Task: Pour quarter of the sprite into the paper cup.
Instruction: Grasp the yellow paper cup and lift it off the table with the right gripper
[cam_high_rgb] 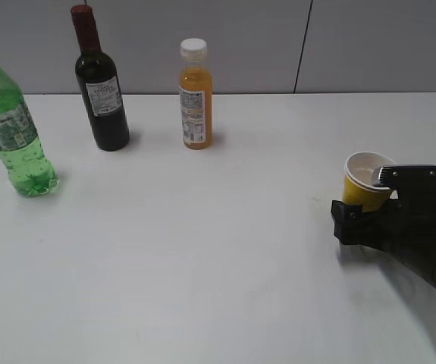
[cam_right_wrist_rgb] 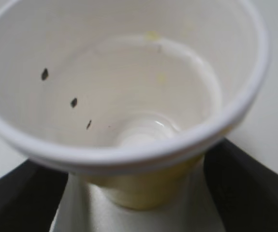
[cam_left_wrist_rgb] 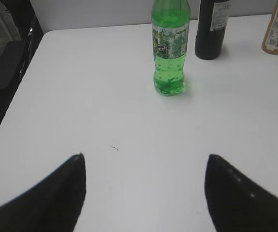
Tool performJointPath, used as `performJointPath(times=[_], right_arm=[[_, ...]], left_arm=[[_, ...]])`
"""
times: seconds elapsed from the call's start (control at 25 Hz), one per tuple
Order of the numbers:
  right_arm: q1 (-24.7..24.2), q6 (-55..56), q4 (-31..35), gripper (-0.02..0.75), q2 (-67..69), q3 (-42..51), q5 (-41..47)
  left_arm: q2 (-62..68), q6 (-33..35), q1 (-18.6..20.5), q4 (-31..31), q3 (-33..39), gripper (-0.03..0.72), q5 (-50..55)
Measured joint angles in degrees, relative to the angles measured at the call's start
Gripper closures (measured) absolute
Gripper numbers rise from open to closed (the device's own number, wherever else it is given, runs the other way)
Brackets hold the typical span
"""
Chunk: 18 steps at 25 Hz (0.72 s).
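At far left in the exterior view, about nine o'clock on the white table [cam_high_rgb: 202, 258], stands the sprite bottle [cam_high_rgb: 11, 140], upright, translucent green, about half full, green-and-white label facing forward. Just right of it and farther back, toward eleven o'clock, stands a dark wine bottle [cam_high_rgb: 104, 98] with a red capsule. Near twelve o'clock stands an orange juice bottle [cam_high_rgb: 196, 106] with a white cap. All three stand apart from one another.

From the left wrist, shows the left gripper [cam_left_wrist_rgb: 146, 188] spread wide with nothing between its dark fingertips [cam_left_wrist_rgb: 61, 193], only bare table. Sits well short of the sprite bottle [cam_left_wrist_rgb: 168, 53], which stands straight ahead at twelve o'clock, wine bottle just behind it at one o'clock.

At the right edge, around three o'clock, sits the yellow paper cup [cam_high_rgb: 365, 182], mouth up and leaning slightly, between the wide-spread jaws of the right gripper [cam_high_rgb: 373, 199]. From the right wrist, looks empty inside [cam_right_wrist_rgb: 129, 87], white, with a few dark specks on the wall. Leaves a strip of table visible between the left fingertip [cam_right_wrist_rgb: 22, 198] and the cup's yellow wall; lies close against the other side, contact impossible to tell.
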Motion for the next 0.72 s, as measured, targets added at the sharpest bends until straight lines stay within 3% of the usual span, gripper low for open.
performJointPath(times=[0.56,0.72], right_arm=[[0.0,-0.27,0.05,0.085,3.98,-3.86,-2.89],[0.0,-0.23,0.16,0.136,4.49,-4.32,-3.66]], left_arm=[[0.0,0.0,0.0,0.0,0.0,0.106,0.0],[0.0,0.0,0.0,0.0,0.0,0.106,0.0]])
